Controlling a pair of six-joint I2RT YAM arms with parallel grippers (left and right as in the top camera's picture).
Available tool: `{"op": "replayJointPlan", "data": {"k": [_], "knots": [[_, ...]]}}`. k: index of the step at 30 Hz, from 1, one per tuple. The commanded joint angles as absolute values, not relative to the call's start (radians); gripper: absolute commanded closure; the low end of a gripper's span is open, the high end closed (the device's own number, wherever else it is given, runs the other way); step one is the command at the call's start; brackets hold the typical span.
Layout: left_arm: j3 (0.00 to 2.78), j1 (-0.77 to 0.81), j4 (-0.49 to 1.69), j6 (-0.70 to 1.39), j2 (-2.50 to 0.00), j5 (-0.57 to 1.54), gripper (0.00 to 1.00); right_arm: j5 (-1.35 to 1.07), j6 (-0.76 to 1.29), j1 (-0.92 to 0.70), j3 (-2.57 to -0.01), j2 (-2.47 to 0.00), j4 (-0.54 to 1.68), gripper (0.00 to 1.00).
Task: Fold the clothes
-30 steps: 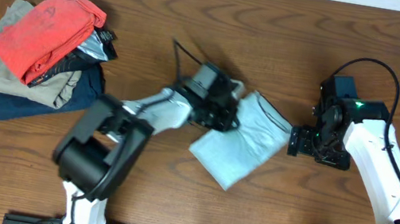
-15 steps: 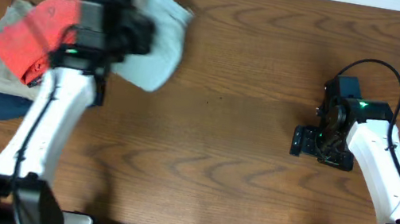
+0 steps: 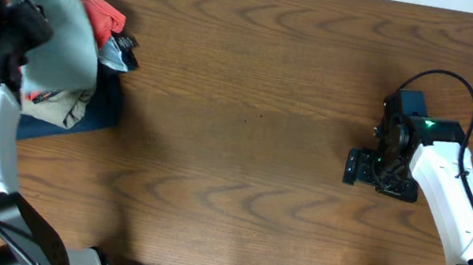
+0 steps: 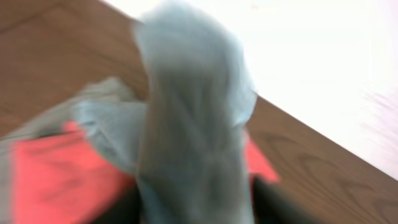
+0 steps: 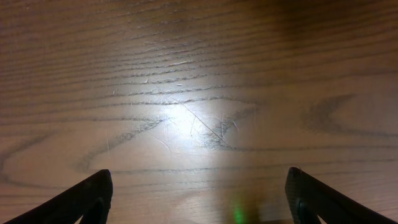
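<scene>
The clothes (image 3: 58, 28), a pale light-blue garment, are bunched and draped over the pile of folded garments at the far left. In the blurred left wrist view they (image 4: 193, 124) fill the middle and run down between my dark fingers (image 4: 264, 202). My left gripper (image 3: 30, 24) is at the garment's left side, jaws standing well apart with the cloth still between them. My right gripper (image 3: 357, 167) hovers over bare wood at the right, open and empty (image 5: 199, 199).
The pile under the blue garment holds a coral-red piece (image 3: 99, 11), a beige one (image 3: 55, 106) and a navy one (image 3: 100, 103). The table's far edge (image 4: 311, 127) runs close behind the pile. Bare wooden tabletop (image 3: 243, 153) lies between the arms.
My left arm has swung from the table's middle to the far left, carrying the blue garment onto the pile. Its jaws have parted. The right arm has stayed still.
</scene>
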State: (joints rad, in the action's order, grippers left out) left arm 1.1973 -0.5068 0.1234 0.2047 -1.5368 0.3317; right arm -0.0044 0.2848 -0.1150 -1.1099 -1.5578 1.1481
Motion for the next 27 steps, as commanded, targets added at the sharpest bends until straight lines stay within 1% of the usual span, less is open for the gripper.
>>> {"op": "replayJointPlan", "data": {"k": [1, 6, 10, 13, 14, 15, 18, 22, 24, 27], "knots": [[1.217, -0.556, 0.126, 0.224, -1.571, 0.313, 0.02, 0.003, 0.299, -0.098, -1.124, -1.548, 1.149, 0.13], [1.216, -0.564, 0.125, 0.249, -1.574, 0.315, 0.02, 0.004, 0.298, -0.098, -1.124, -1.548, 1.152, 0.12], [1.216, -0.542, 0.119, 0.249, -1.573, 0.382, 0.02, 0.004, 0.298, -0.098, -1.124, -1.548, 1.151, 0.12], [1.216, -0.496, 0.110, 0.249, -1.568, 0.455, 0.02, 0.003, 0.298, -0.098, -1.124, -1.548, 1.139, 0.09], [1.216, -0.470, 0.111, 0.249, -1.565, 0.471, 0.02, 0.000, 0.299, -0.098, -1.124, -1.548, 1.131, 0.06], [1.216, -0.444, 0.114, 0.249, -1.565, 0.483, 0.02, -0.009, 0.299, -0.098, -1.124, -1.548, 1.119, 0.01], [1.216, -0.332, 0.149, 0.236, -1.564, 0.485, 0.02, -0.076, 0.299, -0.098, -1.124, -1.548, 1.061, 0.01], [1.216, -0.159, 0.278, 0.213, -1.567, 0.400, 0.02, -0.163, 0.271, -0.098, -1.124, -1.548, 0.973, 0.01], [1.216, -0.071, 0.412, 0.214, -1.567, 0.277, 0.02, -0.183, 0.216, -0.096, -1.126, -1.548, 0.942, 0.01], [1.216, 0.015, 0.632, 0.213, -1.568, 0.130, 0.02, -0.185, 0.146, -0.081, -1.143, -1.548, 0.961, 0.01]]}}
